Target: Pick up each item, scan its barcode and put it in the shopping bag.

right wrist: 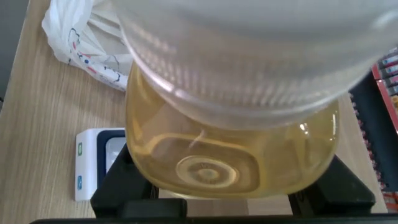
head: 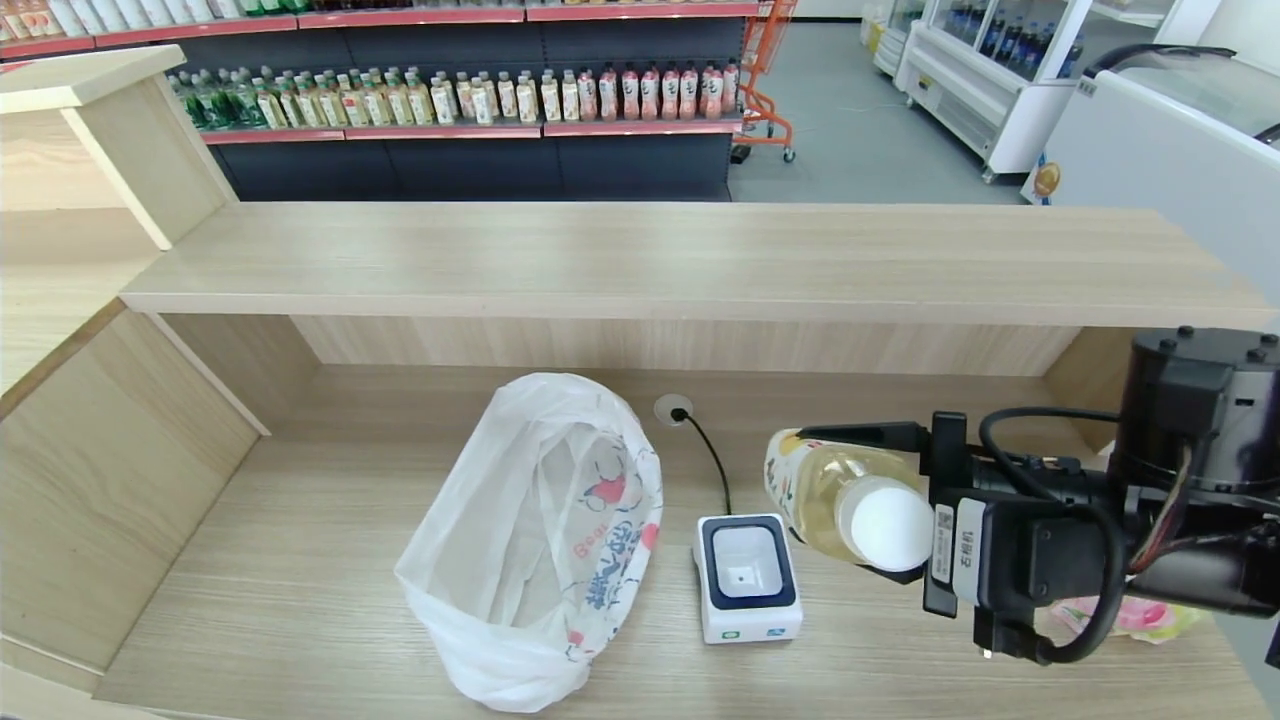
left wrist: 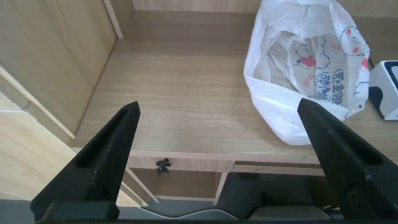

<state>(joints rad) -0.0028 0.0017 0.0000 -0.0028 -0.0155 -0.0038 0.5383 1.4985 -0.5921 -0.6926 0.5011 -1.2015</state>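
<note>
Head view showed a pale wood-grain counter (head: pixel 300 560), smooth and matte. Left wrist view had the left gripper (left wrist: pixel 217 106) above the counter's near edge, its two black wedge-shaped fingers (left wrist: pixel 102 165) spread wide with nothing between them. Ahead of those fingers, off toward the right fingertip and well apart from it, sat the bag (head: pixel 540 540). It was thin white plastic, crinkled and half translucent, printed in red and blue. Its mouth gaped upward, and creased film was all that could be made out inside.

Just beyond the bag sat the scanner (head: pixel 748 575), a small white box with rounded corners and a dark blue frame around a glassy window. A black cable (head: pixel 712 455) ran from it to a round grey grommet (head: pixel 677 409) set in the counter.

The right gripper (head: pixel 850 500) was clamped on the bottle (head: pixel 815 490), one black finger along its upper side. The bottle lay nearly level between the fingers. It was clear ribbed plastic holding pale yellow liquid, with a round white cap (head: pixel 885 522) toward the wrist and the base past the fingertips. The scanner was just beside and below that base. Right wrist view looked along the bottle from the cap end, with the fingers pressed to both its flanks.

Under the right arm, behind the fingers, a soft pink and yellow-green packet (head: pixel 1130 615) lay on the counter, partly hidden.
</note>
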